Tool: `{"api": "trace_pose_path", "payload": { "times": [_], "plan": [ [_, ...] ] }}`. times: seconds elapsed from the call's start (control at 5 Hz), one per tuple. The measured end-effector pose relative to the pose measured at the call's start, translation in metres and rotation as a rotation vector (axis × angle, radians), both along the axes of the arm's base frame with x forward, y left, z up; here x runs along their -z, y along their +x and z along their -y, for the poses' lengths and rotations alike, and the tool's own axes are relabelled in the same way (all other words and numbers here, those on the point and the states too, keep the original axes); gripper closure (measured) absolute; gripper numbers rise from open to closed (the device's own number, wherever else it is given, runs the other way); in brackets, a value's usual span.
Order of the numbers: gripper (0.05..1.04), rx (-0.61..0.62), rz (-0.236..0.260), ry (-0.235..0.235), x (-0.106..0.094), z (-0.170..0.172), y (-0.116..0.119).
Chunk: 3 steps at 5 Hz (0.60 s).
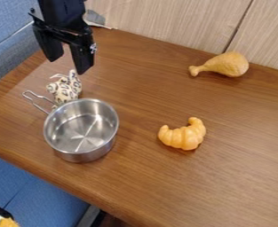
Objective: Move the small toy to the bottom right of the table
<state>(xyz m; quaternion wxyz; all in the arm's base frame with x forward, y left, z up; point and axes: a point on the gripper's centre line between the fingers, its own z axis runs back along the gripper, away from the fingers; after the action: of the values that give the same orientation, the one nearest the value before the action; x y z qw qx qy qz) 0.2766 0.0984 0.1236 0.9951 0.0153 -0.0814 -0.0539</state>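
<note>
Our gripper point(68, 65) hangs at upper left, spread and empty; we've yet to carry the toy point(67, 90) lower right.

No readable text, label, brand, number or sign.
</note>
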Motion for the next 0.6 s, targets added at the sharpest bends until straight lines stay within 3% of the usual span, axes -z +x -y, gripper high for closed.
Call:
{"api": "trace_pose_path", "payload": {
  "times": [0.6],
  "plan": [
    [0.083,-0.059,-0.068,-0.008,0.026,-0.005,0.004]
  ]
}}
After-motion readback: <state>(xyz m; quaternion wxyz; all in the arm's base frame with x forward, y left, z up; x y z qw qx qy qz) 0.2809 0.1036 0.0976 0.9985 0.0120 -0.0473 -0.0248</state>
